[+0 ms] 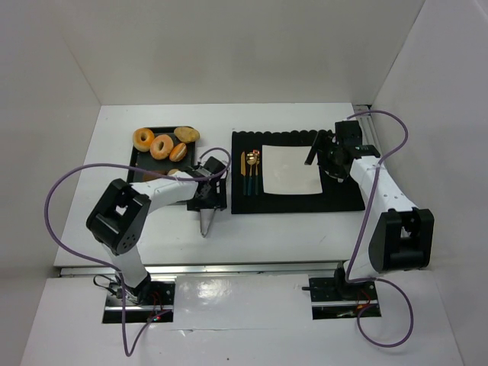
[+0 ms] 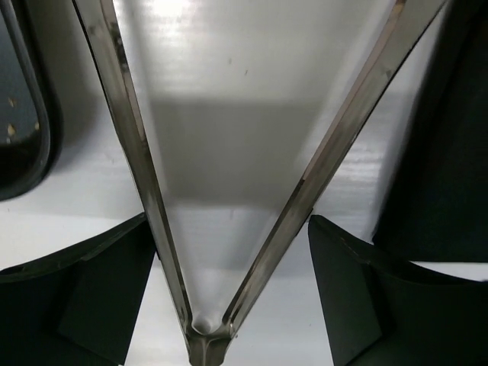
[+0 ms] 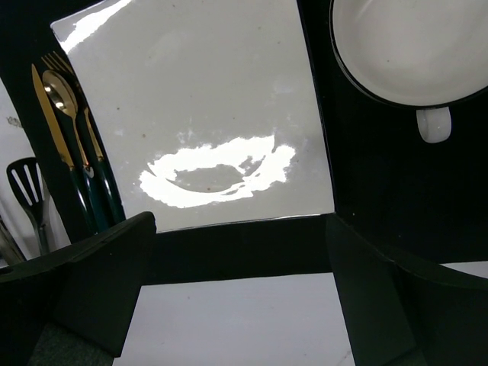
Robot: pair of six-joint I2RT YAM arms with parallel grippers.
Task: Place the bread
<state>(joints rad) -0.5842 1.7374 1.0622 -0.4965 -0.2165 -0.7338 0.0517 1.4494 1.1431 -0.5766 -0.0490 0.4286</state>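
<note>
Silvery V-shaped metal tongs (image 2: 137,156) are sitting in the left gripper (image 2: 229,221), black fingers (image 2: 76,305) pressing their spread, empty arms; the right gripper (image 3: 240,229) is hanging open over the right edge of the white square plate (image 3: 191,91). Golden-brown bread pieces (image 1: 187,135) are lying on the black rectangular tray (image 1: 137,164) at far left, likely light, soft and crushable, glazed rings (image 1: 161,146) perhaps slick, so a gentle pinch across the sides is looking best. Smooth white tabletop (image 1: 267,236) is carrying everything, white walls (image 1: 229,46) closing three sides.

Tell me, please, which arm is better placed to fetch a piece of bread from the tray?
Left: the left gripper holds metal tongs beside the tray of bread, while the right gripper hangs empty over by the white plate.
</note>
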